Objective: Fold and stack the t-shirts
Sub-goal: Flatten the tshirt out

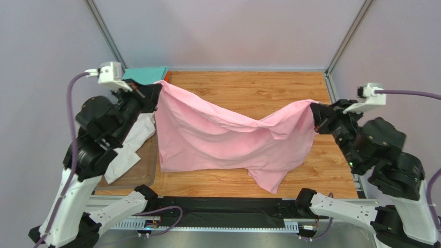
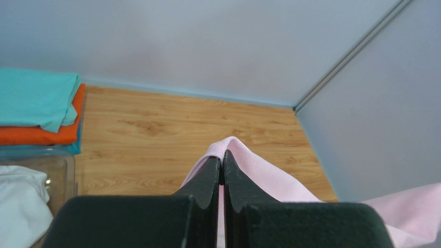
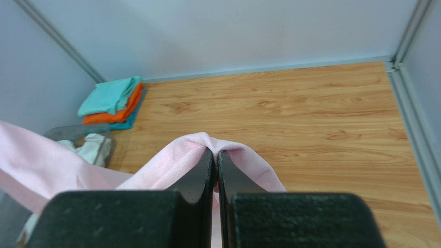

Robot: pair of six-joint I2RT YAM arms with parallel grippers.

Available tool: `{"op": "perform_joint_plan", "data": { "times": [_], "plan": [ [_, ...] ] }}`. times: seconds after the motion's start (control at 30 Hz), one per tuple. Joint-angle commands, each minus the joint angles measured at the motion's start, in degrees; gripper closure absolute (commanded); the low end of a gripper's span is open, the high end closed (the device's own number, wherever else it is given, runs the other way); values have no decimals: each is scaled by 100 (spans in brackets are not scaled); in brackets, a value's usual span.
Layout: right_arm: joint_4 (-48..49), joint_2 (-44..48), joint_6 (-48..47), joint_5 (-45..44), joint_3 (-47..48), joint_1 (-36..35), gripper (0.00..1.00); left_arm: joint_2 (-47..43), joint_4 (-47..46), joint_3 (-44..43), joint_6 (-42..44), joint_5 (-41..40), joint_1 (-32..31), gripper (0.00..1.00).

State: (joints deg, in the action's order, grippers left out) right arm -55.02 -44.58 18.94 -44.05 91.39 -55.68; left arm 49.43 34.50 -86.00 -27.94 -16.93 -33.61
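The limp, light pink cotton t-shirt [image 1: 222,139] sags between the left end effector [image 2: 221,165] and right end effector [image 3: 215,155], each clamping a top corner; it likely slips easily.

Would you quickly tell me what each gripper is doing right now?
Left gripper: closed on the pink t-shirt.
Right gripper: closed on the same pink t-shirt.
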Motion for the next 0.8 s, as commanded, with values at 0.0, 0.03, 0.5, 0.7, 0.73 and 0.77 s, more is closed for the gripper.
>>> {"op": "perform_joint_plan", "data": {
  "times": [0.0, 0.03, 0.5, 0.7, 0.73, 0.77],
  "plan": [
    [632, -656, -671, -1017, -296, 213, 100, 662, -92, 39, 211, -267, 309, 100],
    [886, -962, -742, -939, -341, 450, 100, 812, -110, 74, 106, -119, 476, 100],
    [1267, -4347, -972, 3709, 3513, 4424, 100, 4521, -428, -3964, -185, 3538, 2051, 100],
    [1047, -3824, -944, 4317, 3071, 4680, 100, 3874, -584, -3306, -124, 3320, 2051, 100],
    [1055, -3700, -953, 4309, 2755, 4672, 100, 3707, -663, -2979, -106, 3293, 2051, 100],
    [1055, -3577, -936, 4317, 2456, 4672, 100, 3357, -742, -2645, -71, 3266, 2060, 100]
  ]
}}
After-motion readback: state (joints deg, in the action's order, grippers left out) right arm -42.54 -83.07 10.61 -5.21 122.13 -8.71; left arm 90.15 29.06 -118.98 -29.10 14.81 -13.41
